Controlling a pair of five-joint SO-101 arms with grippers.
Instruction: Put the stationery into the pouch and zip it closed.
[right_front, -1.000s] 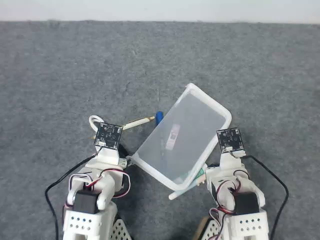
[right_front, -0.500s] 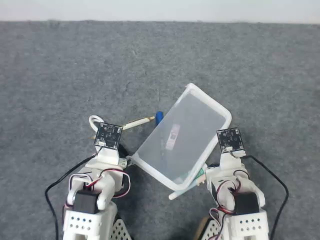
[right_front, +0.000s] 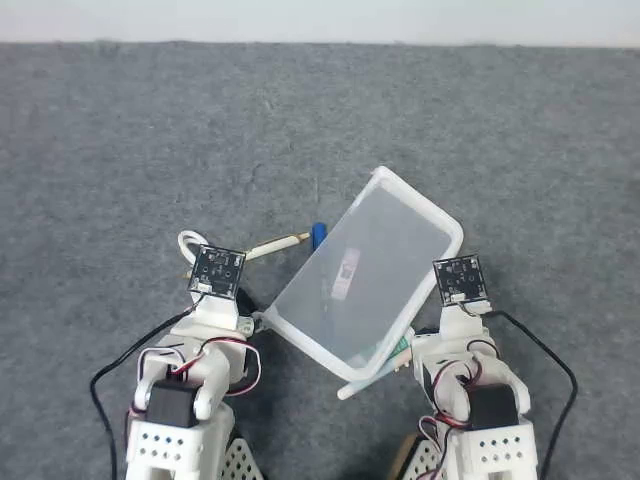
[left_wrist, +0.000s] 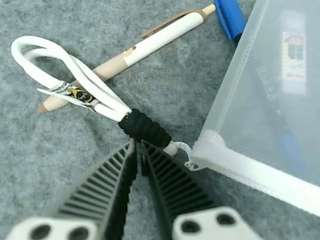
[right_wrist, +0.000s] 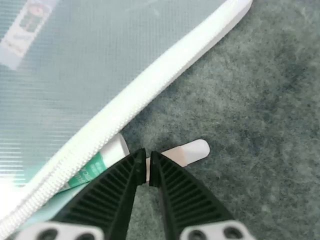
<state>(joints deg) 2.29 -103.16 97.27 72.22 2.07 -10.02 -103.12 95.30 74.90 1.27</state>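
Note:
A translucent pouch (right_front: 365, 275) with white zipper edging lies tilted between the two arms. Its zipper pull, a white cord loop (left_wrist: 60, 65) with a black wrap (left_wrist: 146, 129), trails toward the left arm. A white-and-beige pen (left_wrist: 135, 47) lies beside the cord, and a blue pen cap (left_wrist: 231, 17) pokes out at the pouch's edge. A white-and-green pen (right_wrist: 102, 162) sticks out from under the zipper edge (right_wrist: 150, 95). My left gripper (left_wrist: 138, 147) is shut, tips touching the black wrap. My right gripper (right_wrist: 148, 159) is shut just over that pen's white end (right_wrist: 192, 150).
Grey carpet-like tabletop (right_front: 320, 130) stretches open beyond the pouch up to the far wall. Both arm bases (right_front: 180, 420) stand at the near edge, with cables looping beside them. A small label (right_front: 347, 270) shows through the pouch.

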